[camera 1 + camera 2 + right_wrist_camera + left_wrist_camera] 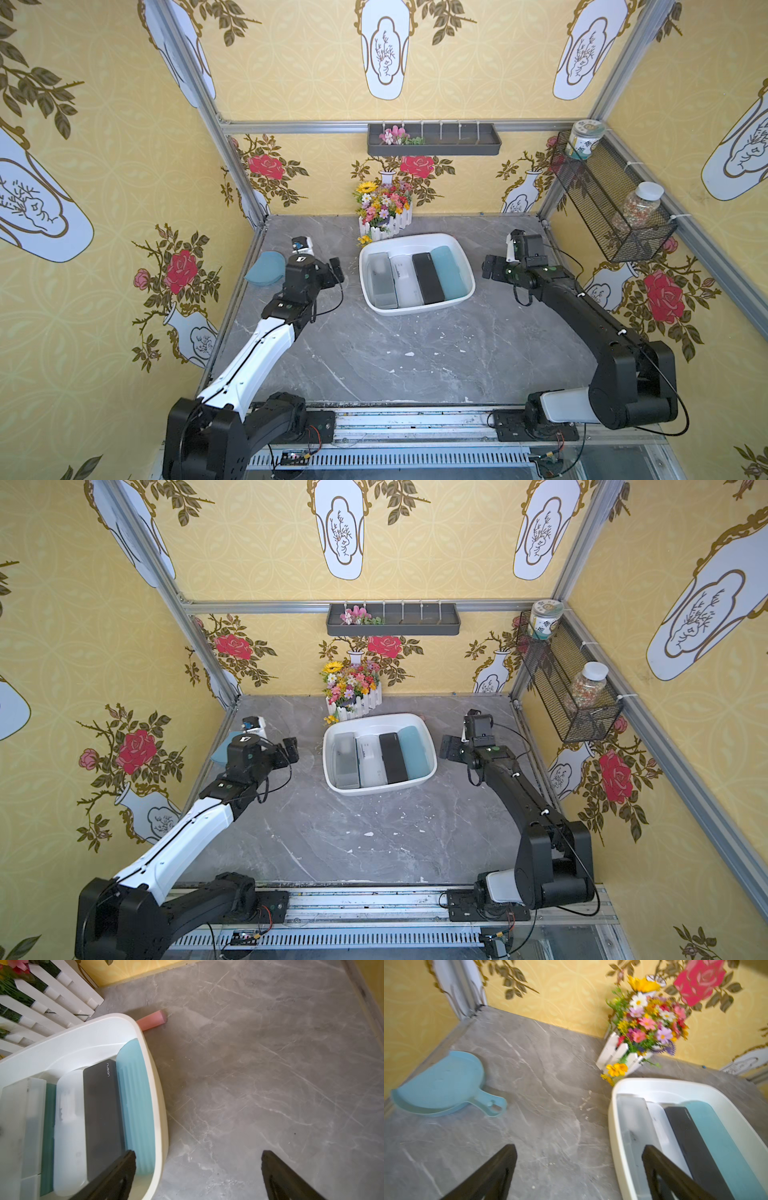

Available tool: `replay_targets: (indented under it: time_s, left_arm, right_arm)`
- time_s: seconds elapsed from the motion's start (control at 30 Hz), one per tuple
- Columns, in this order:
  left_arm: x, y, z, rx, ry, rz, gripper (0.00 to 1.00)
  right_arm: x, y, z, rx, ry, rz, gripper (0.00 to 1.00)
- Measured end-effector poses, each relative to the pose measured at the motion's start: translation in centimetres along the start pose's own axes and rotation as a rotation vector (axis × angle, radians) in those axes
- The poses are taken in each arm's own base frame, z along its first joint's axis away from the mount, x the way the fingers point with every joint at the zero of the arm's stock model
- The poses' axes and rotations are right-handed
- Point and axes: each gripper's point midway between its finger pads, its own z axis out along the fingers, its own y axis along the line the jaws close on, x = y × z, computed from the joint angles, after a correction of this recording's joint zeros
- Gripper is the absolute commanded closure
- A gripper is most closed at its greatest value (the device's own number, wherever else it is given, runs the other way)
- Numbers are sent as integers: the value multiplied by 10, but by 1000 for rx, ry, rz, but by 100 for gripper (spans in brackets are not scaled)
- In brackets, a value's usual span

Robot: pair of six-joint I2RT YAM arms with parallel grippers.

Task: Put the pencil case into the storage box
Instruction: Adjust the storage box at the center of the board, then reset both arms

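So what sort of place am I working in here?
Looks like a staged robot test booth rather than a real room: an aluminium frame carrying printed wallpaper panels, a marble-look tabletop, and the left arm and right arm mounted on a rail at its front edge.

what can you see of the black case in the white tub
The black case is a long, flat, matte rectangular box, looking like hard plastic, with small pale lettering near one end. It lies closed and crosswise inside the storage box, snug between a white case and a ribbed light blue case.
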Motion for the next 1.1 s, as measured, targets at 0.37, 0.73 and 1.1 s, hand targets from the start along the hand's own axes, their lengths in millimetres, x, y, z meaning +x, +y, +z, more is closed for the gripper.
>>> replay_targets:
  time_s: [0.37,0.73,1.1]
  left_arm:
    - [42,34,27,-27,-34,48,0]
    - [35,39,25,18,-203,141,0]
    - [58,61,14,-17,-210,166,0]
  right_arm:
    - [23,-36,22,21,-250,-82,3]
    - [20,-67,22,137,-317,-57,3]
    - [82,-77,33,189,-293,-79,3]
